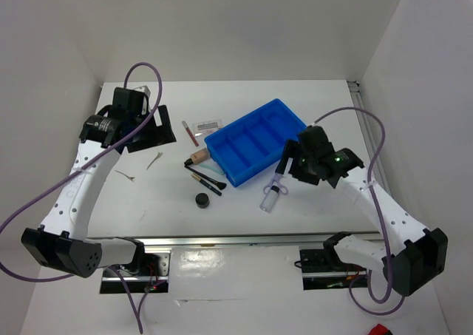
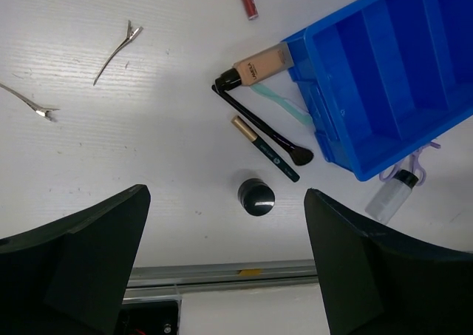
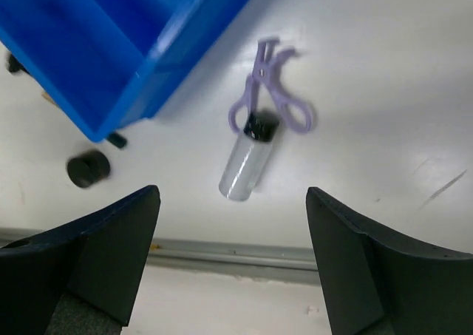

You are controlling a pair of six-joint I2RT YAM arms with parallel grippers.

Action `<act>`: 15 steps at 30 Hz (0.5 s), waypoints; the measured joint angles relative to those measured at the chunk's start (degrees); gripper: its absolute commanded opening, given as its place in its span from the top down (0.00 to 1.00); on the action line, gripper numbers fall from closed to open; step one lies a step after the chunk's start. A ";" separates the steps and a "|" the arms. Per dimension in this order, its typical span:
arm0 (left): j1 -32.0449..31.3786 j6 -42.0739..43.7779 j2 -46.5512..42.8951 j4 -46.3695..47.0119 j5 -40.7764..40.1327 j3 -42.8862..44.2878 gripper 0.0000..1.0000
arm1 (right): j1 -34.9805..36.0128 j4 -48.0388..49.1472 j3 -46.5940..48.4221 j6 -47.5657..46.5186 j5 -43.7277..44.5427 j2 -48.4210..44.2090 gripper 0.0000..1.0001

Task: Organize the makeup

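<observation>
Lying loose on the white table (image 1: 310, 98) in the top view, the makeup (image 1: 201, 157) sits left of the blue tray (image 1: 255, 143), with the clear bottle (image 1: 270, 200) off its near-right corner. The left wrist view picks out a beige tube (image 2: 259, 63), black brush (image 2: 262, 126), pencil (image 2: 264, 149), black round jar (image 2: 256, 196) and 2 thin clips (image 2: 117, 43) — the left gripper (image 2: 225, 194) is spread and empty. The right wrist view adds a purple looped tool (image 3: 270, 98) touching the bottle's black cap — the right gripper (image 3: 233, 191) is also wide apart, holding nothing.

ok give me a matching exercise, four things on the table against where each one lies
Things:
1 jar
2 tube
3 bottle
4 clips

Places:
A cap end under the purple tool
B alone, between the brush and the table's near edge
C farthest left
D one end at the tray corner

Pairs: 1-B, 2-D, 3-A, 4-C
</observation>
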 measured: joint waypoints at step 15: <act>0.00 0.11 -0.55 0.04 0.72 -1.46 0.00 | 12.48 4.87 -10.56 19.28 -1.27 11.82 0.13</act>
